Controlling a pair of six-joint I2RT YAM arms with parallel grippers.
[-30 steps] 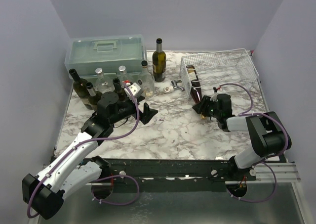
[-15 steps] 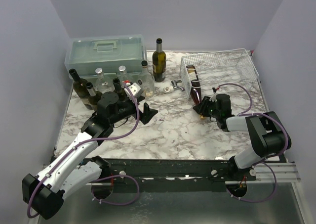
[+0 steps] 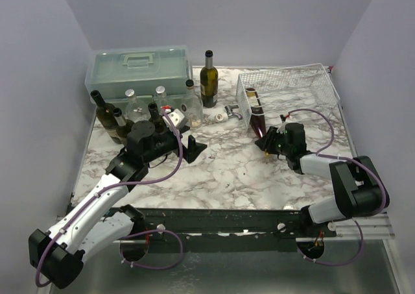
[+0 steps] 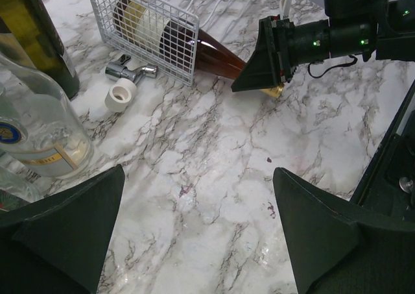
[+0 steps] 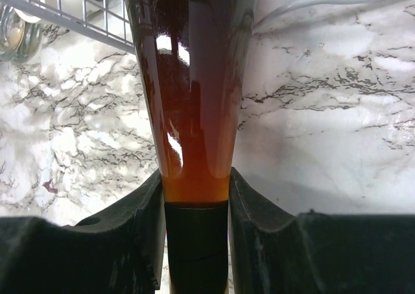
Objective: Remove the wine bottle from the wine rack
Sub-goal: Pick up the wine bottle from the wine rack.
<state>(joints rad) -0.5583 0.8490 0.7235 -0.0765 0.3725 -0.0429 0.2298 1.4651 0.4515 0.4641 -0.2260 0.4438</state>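
From my remote console, the right gripper [image 3: 268, 141] is clenched on the neck of the amber glass wine bottle [image 3: 256, 117]; the right wrist view shows both black fingers [image 5: 146, 222] pressed against the neck just below the dark capsule. The bottle lies on its side at the left end of the white wire-mesh wine rack [image 3: 295, 86]. Its labelled body is inside the mesh, and its shoulder and neck stick out of the near end, low over the white marble-patterned surface [image 3: 220, 171]. My left gripper [image 3: 193, 148] hovers released and empty near the middle of the surface, well apart from the rack, its camera looking across at the bottle. A pale green plastic toolbox [image 3: 139, 67] sits at the far left with a cluster of glass bottles [image 3: 133, 109] in front of it. A dark green bottle [image 3: 208, 80] stands upright between toolbox and rack.
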